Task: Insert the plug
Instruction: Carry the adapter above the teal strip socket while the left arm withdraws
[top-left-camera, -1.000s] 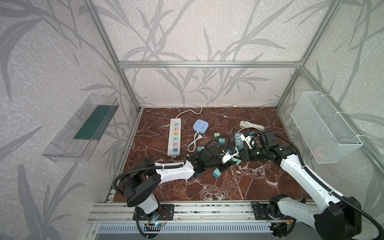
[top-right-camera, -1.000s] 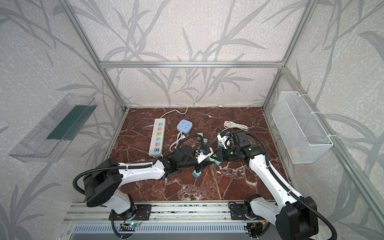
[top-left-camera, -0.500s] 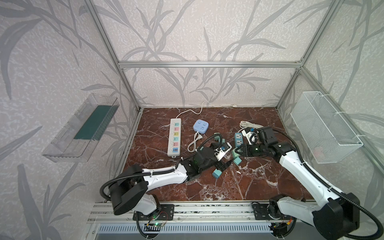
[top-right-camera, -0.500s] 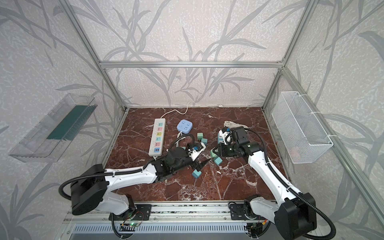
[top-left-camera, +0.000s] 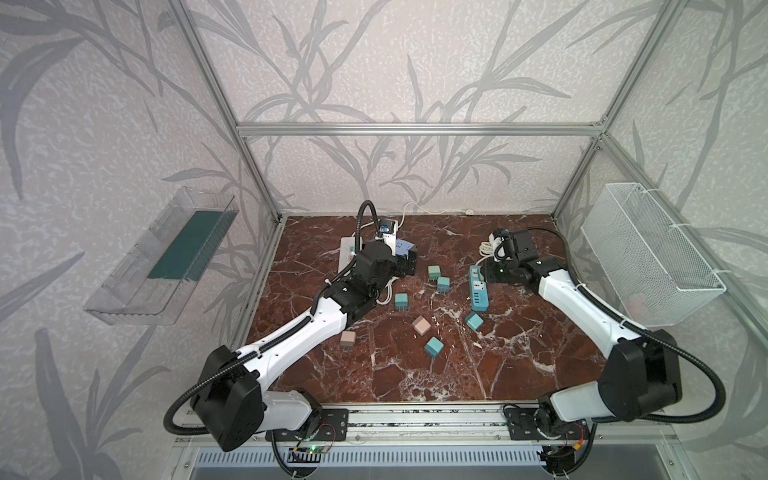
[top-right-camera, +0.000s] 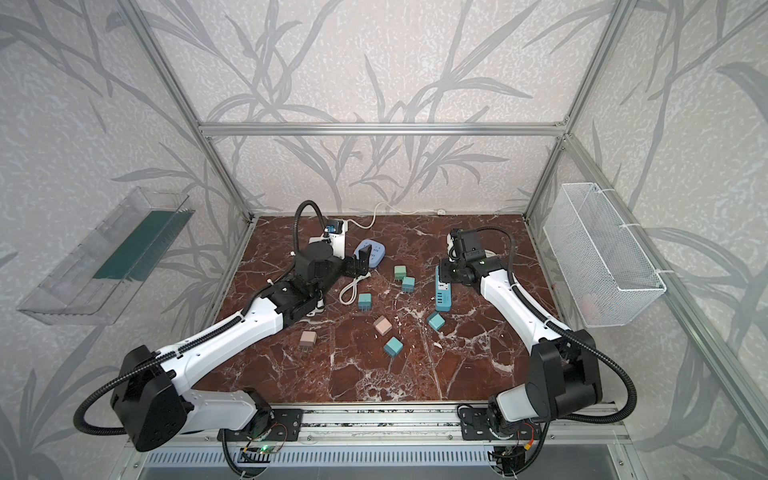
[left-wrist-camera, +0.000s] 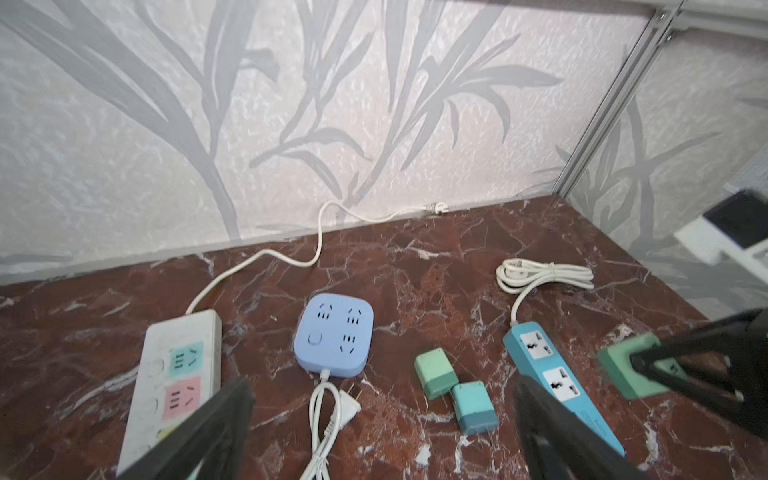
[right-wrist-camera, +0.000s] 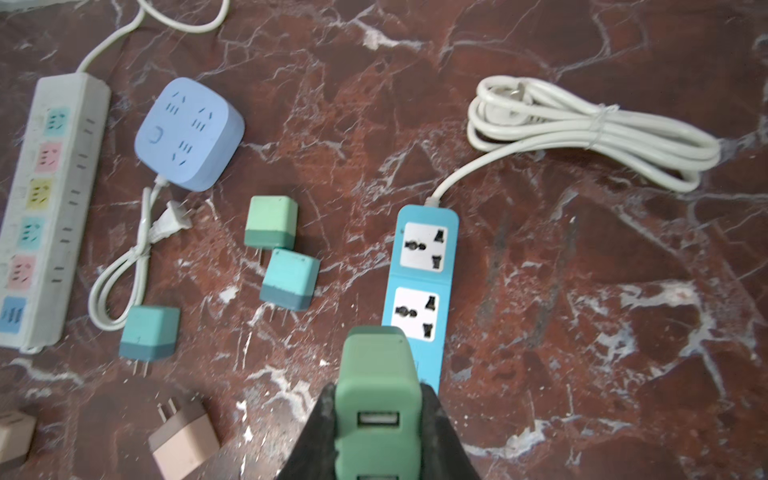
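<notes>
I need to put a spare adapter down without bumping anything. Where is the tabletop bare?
Bare: the front strip between the nearest teal adapter and the rail; the back middle between the blue socket hub and the coiled cord. Crowded: the loose adapters between hub and teal power strip.

The left arm (top-left-camera: 291, 336) and right arm (top-left-camera: 577, 303) have white shells, black joints and black ribbed hoses (top-left-camera: 722, 395) at 7 and 5 o'clock. The left gripper (left-wrist-camera: 382, 384) and right gripper (right-wrist-camera: 378, 390) are black.
</notes>
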